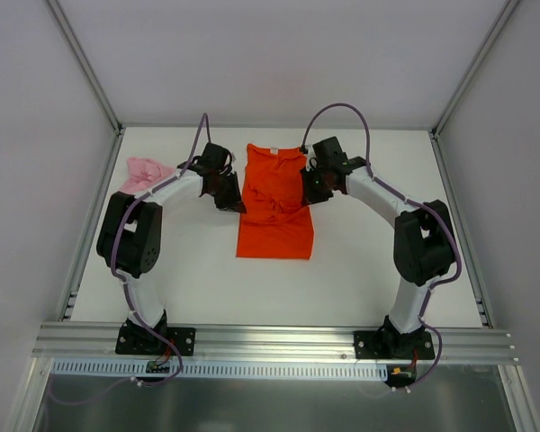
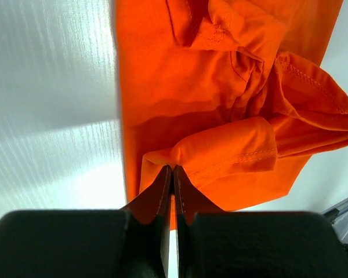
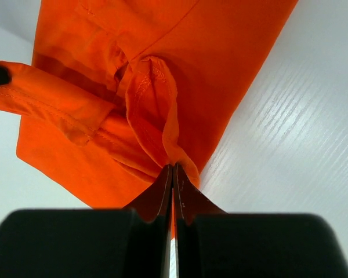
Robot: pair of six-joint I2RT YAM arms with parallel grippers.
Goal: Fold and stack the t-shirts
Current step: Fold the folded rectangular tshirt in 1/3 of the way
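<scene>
At the far left of the counter (image 1: pixel 360 270), the pale pink t-shirt (image 1: pixel 146 173) is seen crumpled, apart from both claws. Further right, the left claw (image 2: pixel 172 171) is pressed together on a fold at the left edge of the orange-red t-shirt (image 1: pixel 274 211), which is laid mid-counter. Its right edge is pinched by the right claw (image 3: pixel 173 168), with bunched cloth gathered between them.

No readable text — no labels, brands, numbers.
</scene>
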